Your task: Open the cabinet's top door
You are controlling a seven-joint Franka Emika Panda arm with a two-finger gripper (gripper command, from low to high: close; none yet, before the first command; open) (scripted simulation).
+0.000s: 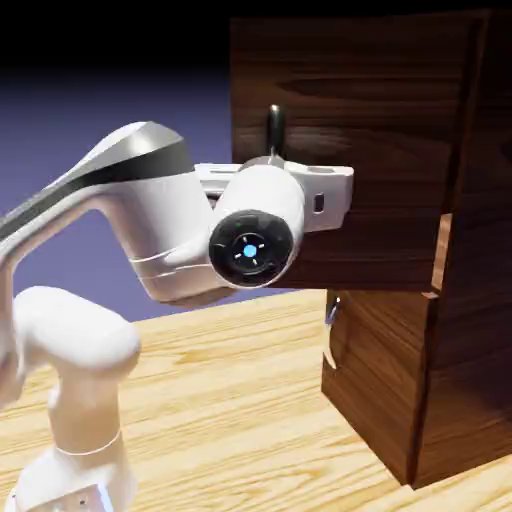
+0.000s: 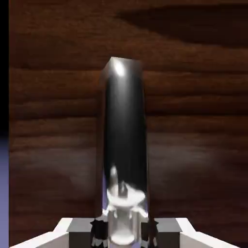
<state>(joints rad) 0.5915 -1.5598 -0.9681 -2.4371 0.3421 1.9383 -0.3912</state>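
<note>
The white arm [image 1: 150, 215] reaches in from the left, its gripper [image 2: 124, 232] pinching the curved silver handle [image 2: 124, 131] of the top door [image 1: 370, 200]. That door stands swung open, with the dark wooden cabinet [image 1: 465, 350] on the right.

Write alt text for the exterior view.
Top door of a dark wood cabinet swung open, its silver handle partly hidden by a white robot arm. The lower door is shut.
</note>
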